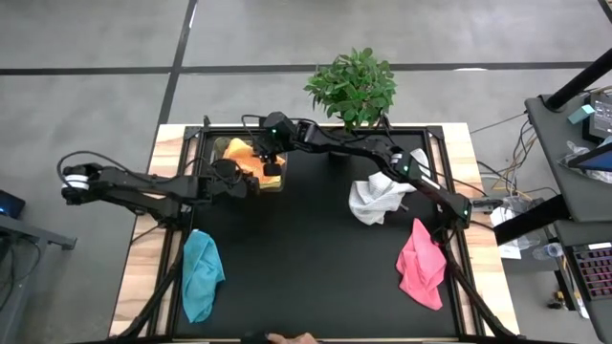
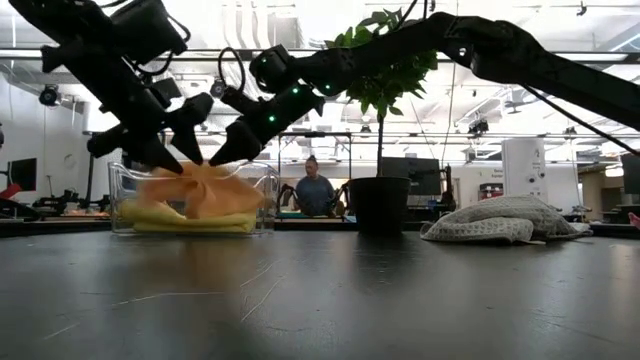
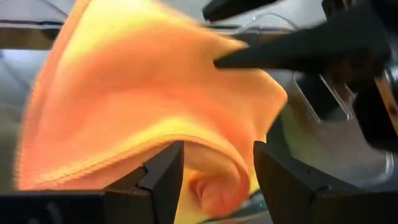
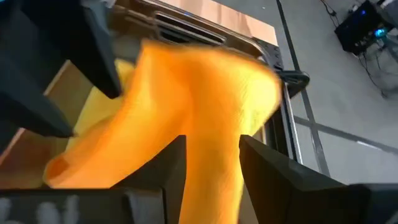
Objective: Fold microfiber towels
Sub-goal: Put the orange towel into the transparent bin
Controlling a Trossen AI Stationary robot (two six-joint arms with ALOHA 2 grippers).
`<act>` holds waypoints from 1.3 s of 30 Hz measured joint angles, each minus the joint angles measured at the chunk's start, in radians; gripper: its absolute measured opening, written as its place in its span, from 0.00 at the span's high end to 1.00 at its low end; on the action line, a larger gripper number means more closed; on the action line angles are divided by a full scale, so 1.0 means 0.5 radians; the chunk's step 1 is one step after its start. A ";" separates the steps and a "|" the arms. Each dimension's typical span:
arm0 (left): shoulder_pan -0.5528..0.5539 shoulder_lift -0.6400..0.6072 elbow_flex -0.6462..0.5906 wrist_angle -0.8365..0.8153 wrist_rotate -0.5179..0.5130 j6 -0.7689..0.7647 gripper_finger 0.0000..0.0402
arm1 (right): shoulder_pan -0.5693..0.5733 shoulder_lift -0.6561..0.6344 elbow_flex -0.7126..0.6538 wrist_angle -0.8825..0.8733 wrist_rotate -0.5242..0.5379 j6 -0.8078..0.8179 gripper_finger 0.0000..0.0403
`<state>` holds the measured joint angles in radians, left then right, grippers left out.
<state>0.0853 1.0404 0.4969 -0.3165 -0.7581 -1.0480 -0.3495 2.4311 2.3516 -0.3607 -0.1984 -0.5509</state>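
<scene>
Black matting covers the tabletop (image 1: 306, 258), with a potted plant (image 1: 352, 86) at its far edge and a workshop beyond, where a person (image 2: 315, 187) sits in the distance. Both arms reach into the clear plastic box (image 1: 247, 161) at the far left corner, where the orange towel (image 2: 205, 190) sits on top of the yellow towel (image 2: 160, 217).

This looks like the stowing step: the orange towel is being let go into the box. The left gripper (image 3: 211, 174) has its fingers (image 3: 165, 171) parted with orange cloth bulging between them, and the right gripper (image 4: 211, 165) likewise has its fingers apart around a hanging fold. Neither seems to be clamping it, though I cannot be sure the cloth is fully free.

Next, both arms would need to lift clear without snagging the cloth, then go for another towel: the white-grey towel (image 1: 378, 199), pink towel (image 1: 422, 265) and teal towel (image 1: 200, 274) lie crumpled on the mat, unfolded.
</scene>
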 joint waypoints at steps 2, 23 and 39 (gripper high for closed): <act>0.000 -0.046 0.000 -0.060 0.081 0.024 0.55 | -0.007 -0.004 0.000 0.000 0.001 0.008 0.66; -0.001 -0.266 0.379 -0.204 0.535 1.253 0.56 | 0.218 -0.588 -0.001 -0.952 -0.285 0.158 0.79; 0.001 0.378 0.901 -1.100 0.443 2.808 0.56 | 0.582 -1.000 -0.280 -1.510 -0.292 0.387 0.87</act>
<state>0.0856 1.2293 0.9475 -0.8667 -0.5364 0.3561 -0.0586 1.9310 2.2117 -1.1156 -0.3441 -0.3572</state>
